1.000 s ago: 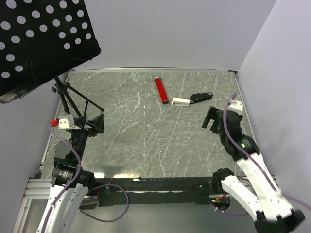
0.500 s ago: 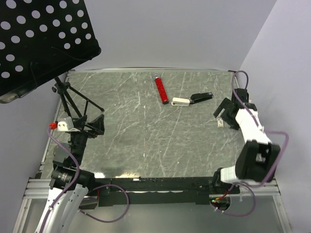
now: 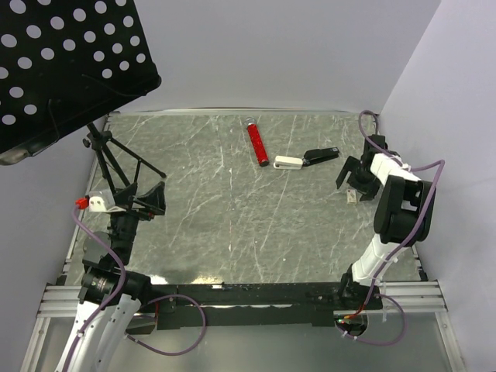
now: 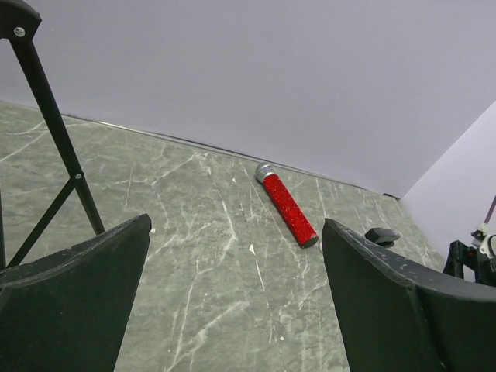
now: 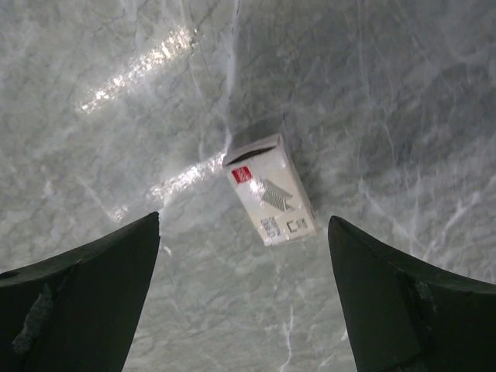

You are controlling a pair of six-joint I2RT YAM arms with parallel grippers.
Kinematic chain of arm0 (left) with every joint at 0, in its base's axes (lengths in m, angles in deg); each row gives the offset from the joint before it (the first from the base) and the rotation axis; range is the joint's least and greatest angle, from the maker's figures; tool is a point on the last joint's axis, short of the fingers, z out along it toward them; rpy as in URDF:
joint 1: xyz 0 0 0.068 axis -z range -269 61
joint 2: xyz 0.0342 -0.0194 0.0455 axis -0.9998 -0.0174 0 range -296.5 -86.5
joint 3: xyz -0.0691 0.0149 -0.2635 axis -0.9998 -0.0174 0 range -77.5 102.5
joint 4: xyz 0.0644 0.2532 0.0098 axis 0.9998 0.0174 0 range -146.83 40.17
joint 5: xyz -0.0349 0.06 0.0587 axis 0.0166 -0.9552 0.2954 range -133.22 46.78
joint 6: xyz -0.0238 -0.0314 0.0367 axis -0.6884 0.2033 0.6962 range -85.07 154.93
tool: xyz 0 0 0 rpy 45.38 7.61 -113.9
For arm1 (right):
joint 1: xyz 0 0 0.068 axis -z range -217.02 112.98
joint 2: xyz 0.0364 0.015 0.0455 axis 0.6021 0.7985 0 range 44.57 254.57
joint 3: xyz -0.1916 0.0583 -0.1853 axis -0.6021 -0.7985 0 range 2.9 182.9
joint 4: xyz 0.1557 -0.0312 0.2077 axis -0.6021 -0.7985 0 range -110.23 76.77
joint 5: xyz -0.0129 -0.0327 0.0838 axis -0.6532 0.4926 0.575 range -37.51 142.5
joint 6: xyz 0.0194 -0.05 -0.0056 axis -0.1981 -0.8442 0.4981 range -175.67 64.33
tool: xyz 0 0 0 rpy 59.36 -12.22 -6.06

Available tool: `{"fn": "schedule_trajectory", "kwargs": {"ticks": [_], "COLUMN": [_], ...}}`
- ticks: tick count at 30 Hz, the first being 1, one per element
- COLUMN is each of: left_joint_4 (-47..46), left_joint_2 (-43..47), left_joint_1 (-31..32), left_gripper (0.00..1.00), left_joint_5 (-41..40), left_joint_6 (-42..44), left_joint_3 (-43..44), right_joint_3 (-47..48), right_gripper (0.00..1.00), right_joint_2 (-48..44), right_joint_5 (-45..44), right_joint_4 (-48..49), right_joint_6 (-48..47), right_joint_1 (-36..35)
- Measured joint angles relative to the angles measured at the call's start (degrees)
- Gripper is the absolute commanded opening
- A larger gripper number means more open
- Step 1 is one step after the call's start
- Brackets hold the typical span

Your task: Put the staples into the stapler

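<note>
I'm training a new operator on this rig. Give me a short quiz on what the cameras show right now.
1. True or false: the right gripper is shut on the black stapler.
2. What lies on the table under the right gripper? A red tube; B small white box with a red mark; C black stapler.
3. Fill in: the left gripper has its jaws ____.
Key: 1 false; 2 B; 3 open.

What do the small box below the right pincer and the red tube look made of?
The small white rectangular box looks like matte printed cardboard: crisp folded edges, an open end, a red mark and grey print. The red cylindrical tube has a glittery, sparkling coat; underneath probably plastic, though the look leaves that open.
</note>
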State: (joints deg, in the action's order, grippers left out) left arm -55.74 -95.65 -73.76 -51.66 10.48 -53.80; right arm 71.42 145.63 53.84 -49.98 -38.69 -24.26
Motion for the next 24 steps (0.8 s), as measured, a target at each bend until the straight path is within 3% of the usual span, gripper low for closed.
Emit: {"fn": "schedule_trajectory", "kwargs": {"ticks": [16, 24], "left_joint_4": [0.0, -0.5], "left_joint_2": [0.0, -0.1], "left_joint_1": [0.0, 0.0], "left_gripper": [0.97, 0.97], "left_joint_5": [0.1, 0.1], "left_joint_6": [0.3, 0.4], "left_joint_3": [0.0, 0.0], "right_joint_3": [3.3, 2.5], "right_gripper": [0.6, 0.53], "right_joint_2": [7.1, 7.0], "right_joint_5": [1.4, -1.1], "right_joint_4": [0.1, 0.7], "right_joint_6": [-4.9, -6.1], "right_joint_1": [0.0, -1.0]}}
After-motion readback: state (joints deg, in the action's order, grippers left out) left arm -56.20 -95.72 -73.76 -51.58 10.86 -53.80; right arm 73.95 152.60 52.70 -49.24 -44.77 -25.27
